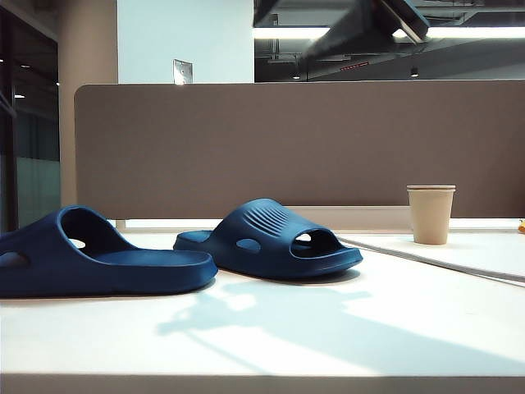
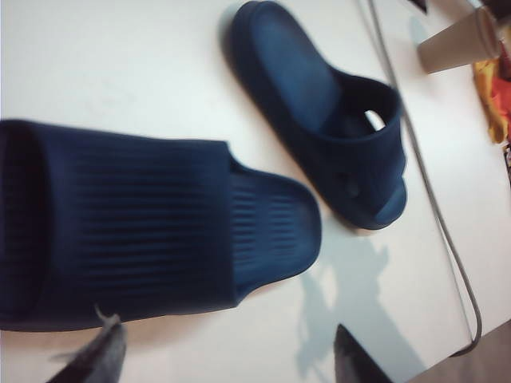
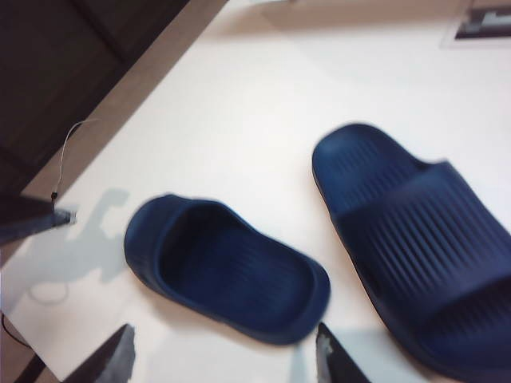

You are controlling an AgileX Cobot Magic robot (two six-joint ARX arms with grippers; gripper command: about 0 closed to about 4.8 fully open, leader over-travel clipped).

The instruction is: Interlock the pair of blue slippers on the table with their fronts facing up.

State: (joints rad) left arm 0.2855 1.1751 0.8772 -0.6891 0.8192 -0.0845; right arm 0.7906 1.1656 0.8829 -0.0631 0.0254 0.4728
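Note:
Two dark navy slippers rest sole-down and apart on the white table. One slipper is at the left, the other slipper near the middle, neither touched. My right gripper partly shows at the top of the exterior view, with arm shadows on the tabletop. In the left wrist view my left gripper hovers open above the table beside the left slipper, with the other slipper farther off. My right gripper is open above the middle slipper; the left slipper lies beside it. Nothing is between either pair of fingers.
A paper cup stands at the back right, also seen as the cup in the left wrist view. A brown partition walls the table's far side. A thin grey cable runs past the middle slipper. Something orange lies beyond it.

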